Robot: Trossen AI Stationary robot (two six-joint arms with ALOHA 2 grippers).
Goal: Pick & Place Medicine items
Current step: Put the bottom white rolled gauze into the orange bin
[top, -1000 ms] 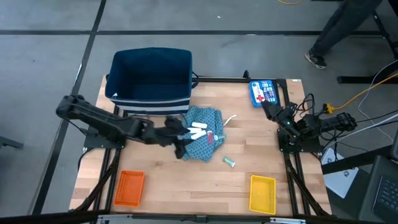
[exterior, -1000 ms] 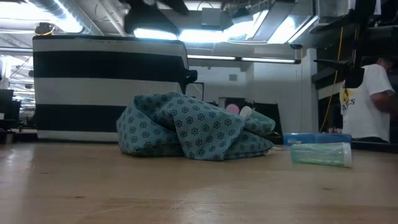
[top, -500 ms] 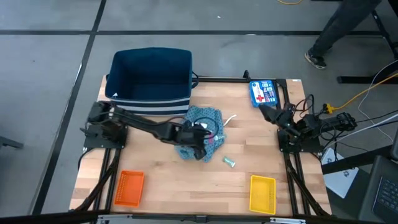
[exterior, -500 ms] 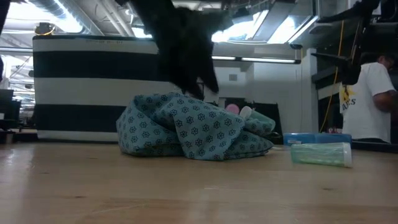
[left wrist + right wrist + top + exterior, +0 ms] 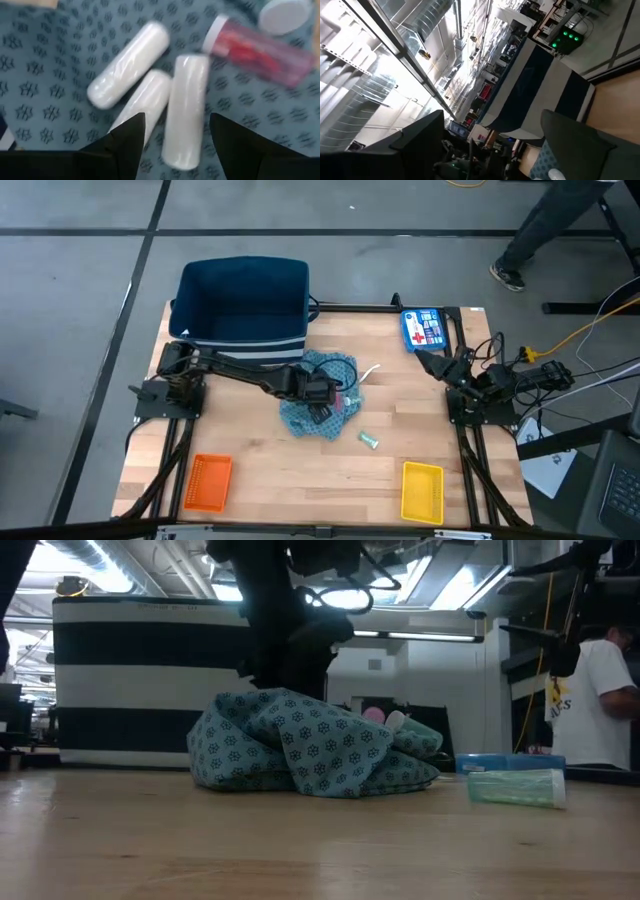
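Observation:
Three white tubes (image 5: 182, 112) and a pink-red tube (image 5: 255, 47) lie on the bunched teal cloth (image 5: 318, 420) at mid-table. My left gripper (image 5: 177, 131) hovers above them, open and pointing down, with its fingers on either side of one white tube; I cannot tell whether they touch it. In the low view it stands just over the cloth's top (image 5: 290, 665). A pale green piece (image 5: 369, 441) lies on its side on the wood, right of the cloth. My right gripper (image 5: 492, 150) waits open near the table's right edge (image 5: 425, 363).
A dark blue bin with striped walls (image 5: 243, 305) stands at the far edge behind the cloth. A flat blue box with a red cross (image 5: 423, 328) lies far right. An orange tray (image 5: 207, 481) and a yellow tray (image 5: 421, 491) sit near the front edge. A person (image 5: 600, 705) stands beyond the table.
My left arm has come down, lowering its gripper toward the tubes. In the low view it has come down into sight over the cloth. The cloth and the tubes have stayed put.

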